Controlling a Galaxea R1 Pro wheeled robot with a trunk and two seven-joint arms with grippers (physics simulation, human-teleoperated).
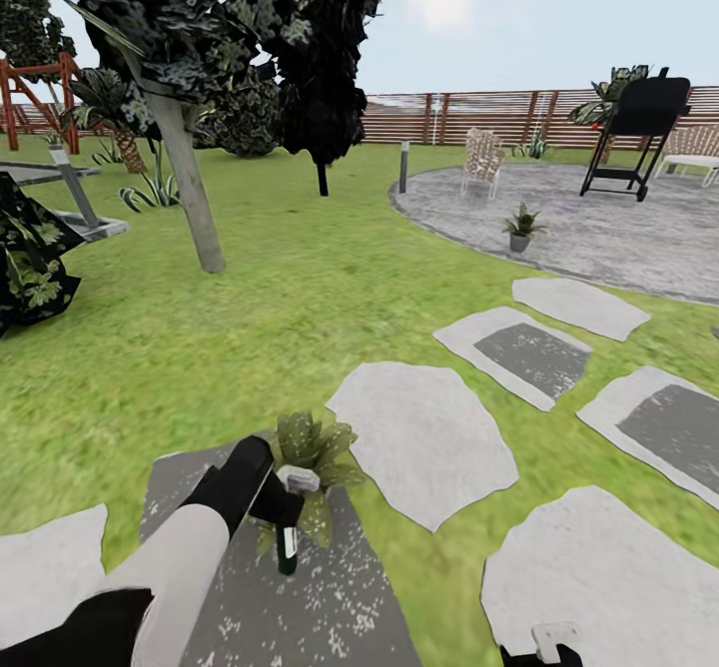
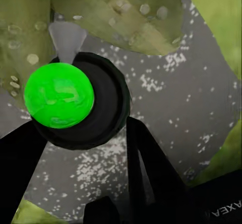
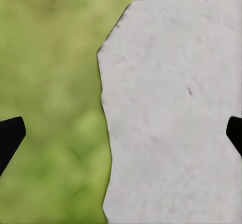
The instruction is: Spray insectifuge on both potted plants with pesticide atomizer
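My left gripper is shut on the pesticide atomizer, a dark bottle with a green mark and a pale spray head. It hangs just on the near side of the near potted plant, which stands on a speckled grey slab. The left wrist view looks at the bottle's round green end between black fingers, with speckled leaves behind. The second potted plant sits on the patio's edge, far off to the right. Low at the right, my right gripper is open above grass and a pale slab.
Grey stepping slabs lead right toward the round patio, which holds a black grill, a wicker chair and a short post. A leaning tree trunk and a dark bush stand left.
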